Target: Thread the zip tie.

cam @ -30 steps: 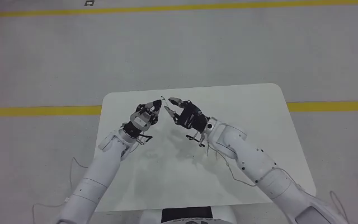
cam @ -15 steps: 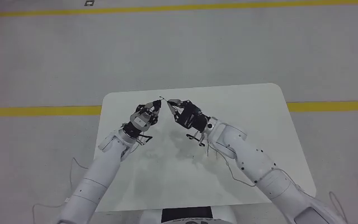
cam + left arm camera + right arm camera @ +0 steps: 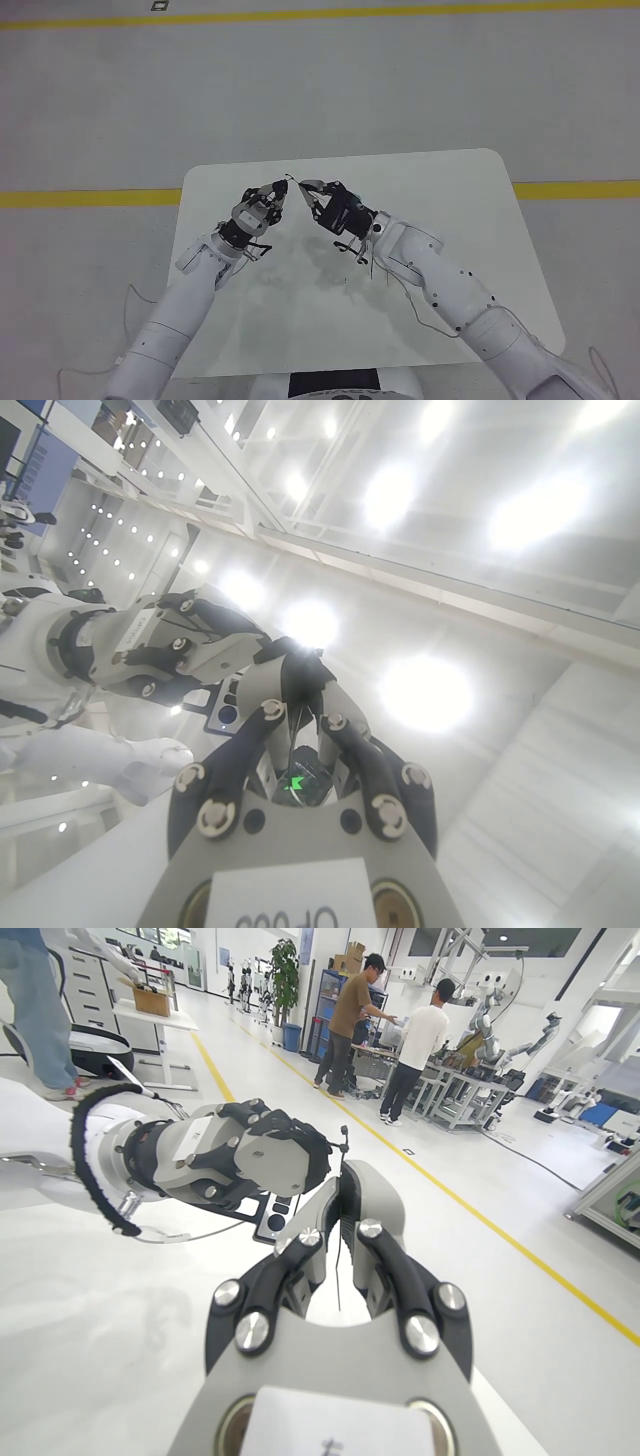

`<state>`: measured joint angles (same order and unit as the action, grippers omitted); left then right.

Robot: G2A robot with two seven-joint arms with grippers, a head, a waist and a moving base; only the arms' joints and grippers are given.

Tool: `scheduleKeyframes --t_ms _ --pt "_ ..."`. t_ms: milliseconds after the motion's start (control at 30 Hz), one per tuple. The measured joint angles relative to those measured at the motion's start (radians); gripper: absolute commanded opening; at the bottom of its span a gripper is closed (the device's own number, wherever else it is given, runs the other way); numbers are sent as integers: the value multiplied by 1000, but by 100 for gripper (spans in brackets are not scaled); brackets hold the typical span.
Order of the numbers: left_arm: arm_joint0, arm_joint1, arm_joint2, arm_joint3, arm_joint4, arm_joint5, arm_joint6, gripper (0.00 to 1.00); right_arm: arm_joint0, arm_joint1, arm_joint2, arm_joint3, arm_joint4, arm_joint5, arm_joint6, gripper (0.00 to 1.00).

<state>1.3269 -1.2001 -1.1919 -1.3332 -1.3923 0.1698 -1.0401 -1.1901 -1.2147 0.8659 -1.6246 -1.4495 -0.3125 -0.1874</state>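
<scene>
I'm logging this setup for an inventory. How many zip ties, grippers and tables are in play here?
zip tie: 1
grippers: 2, the left gripper and the right gripper
table: 1
Total: 4

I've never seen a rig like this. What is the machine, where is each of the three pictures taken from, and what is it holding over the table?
It is a two-armed robot; each arm ends in a gripper. The top view looks down from the robot onto a white table, above which the left gripper and right gripper meet tip to tip. The other two pictures come from wrist cameras. The right wrist view shows its gripper shut on a thin black zip tie, head end up. The left wrist view, tilted toward the ceiling, shows its gripper pinching a thin strand, apparently the same tie.
</scene>
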Motion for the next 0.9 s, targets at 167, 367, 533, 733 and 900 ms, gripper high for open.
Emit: scheduleKeyframes --t_ms 167,367,533,733,900 --pt "10 2 -7 -11 3 5 1 0 -8 -2 6 -10 -2 -5 0 13" --pt "18 3 -11 -20 2 11 2 0 -16 -5 11 -15 -4 -11 0 0" --pt "21 3 -13 -24 2 14 3 0 -20 -8 16 -17 -7 -13 1 0" --pt "21 3 -14 -23 3 18 4 0 -24 -11 20 -18 -14 -12 3 0" --pt "18 2 -14 -22 1 19 10 100 -24 -13 24 -18 -21 -15 3 0"
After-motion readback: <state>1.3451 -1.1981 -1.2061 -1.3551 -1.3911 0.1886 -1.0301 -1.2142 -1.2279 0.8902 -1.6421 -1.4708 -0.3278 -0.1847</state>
